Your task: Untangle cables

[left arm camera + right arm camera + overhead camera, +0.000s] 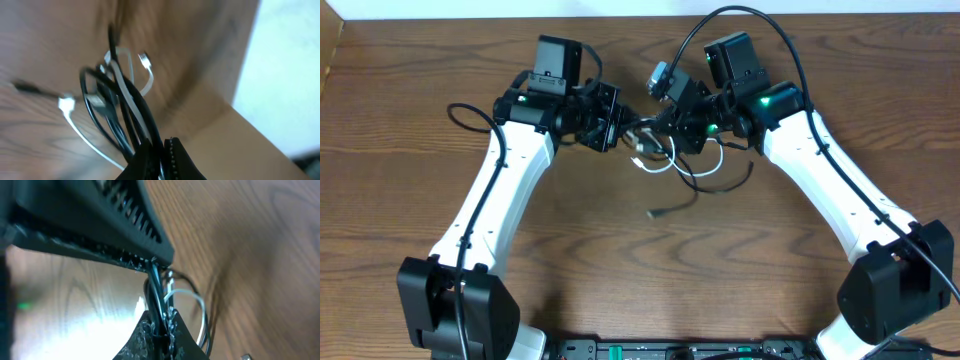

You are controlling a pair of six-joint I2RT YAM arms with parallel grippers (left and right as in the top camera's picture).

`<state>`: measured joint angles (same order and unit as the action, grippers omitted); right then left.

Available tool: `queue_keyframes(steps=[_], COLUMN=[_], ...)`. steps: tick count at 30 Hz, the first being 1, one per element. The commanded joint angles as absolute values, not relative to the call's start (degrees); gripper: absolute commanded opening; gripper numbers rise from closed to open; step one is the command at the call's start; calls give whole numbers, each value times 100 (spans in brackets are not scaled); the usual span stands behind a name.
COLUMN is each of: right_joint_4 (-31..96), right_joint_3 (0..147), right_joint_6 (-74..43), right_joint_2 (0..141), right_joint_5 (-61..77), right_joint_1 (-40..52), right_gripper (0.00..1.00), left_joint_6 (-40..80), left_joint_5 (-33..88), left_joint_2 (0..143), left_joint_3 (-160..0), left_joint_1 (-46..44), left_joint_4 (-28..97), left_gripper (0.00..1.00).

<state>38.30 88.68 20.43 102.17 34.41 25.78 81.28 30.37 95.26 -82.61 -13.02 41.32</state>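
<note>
A thin black cable point(698, 183) and a thin white cable point(654, 166) hang tangled together between my two arms at the middle back of the table. A black plug end point(657, 211) trails toward the front. My left gripper point(621, 127) is shut on the bundle from the left; its wrist view shows black strands point(120, 130) and a white strand point(131, 102) running into the jaws point(161, 150). My right gripper point(667, 127) is shut on the bundle from the right; its wrist view shows black strands point(156, 292) pinched in the jaws point(161, 325), a white loop point(192, 300) beside them.
The wooden table point(620, 270) lies under both arms. A thick black arm wire point(468, 115) loops at the left arm, another point(750, 20) arcs over the right arm. The table's back edge meets a pale wall point(640, 8).
</note>
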Motion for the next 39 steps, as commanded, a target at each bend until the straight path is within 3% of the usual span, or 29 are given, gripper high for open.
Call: queue_keyframes(steps=[1,17,24,31,39], right_joint_4=[3763,3675,3667,3664,3664], right_joint_3=[8919,8919,8919,8919,8919], right_joint_6=[1627,788,-548,-832,-755], right_joint_2=[9682,9312,9312,9312,9312], right_joint_5=[3256,3234,1702,1317,1321], right_joint_1=[2359,1629,1288,1092,1096], right_gripper=[1,1,1,1,24], left_joint_6=[8128,7415,7413,7413,7417], left_joint_5=[1649,1090,1087,1090,1245], left_joint_2=[9504,9507,9507,9507,9507], left_joint_3=[-8272,-8272,-8272,-8272,-8272], left_joint_1=[-1234,-1234,-1234,-1236,-1234], left_joint_4=[4525,4882,4884,4971,4875], left_gripper=[8,8,8,8,8])
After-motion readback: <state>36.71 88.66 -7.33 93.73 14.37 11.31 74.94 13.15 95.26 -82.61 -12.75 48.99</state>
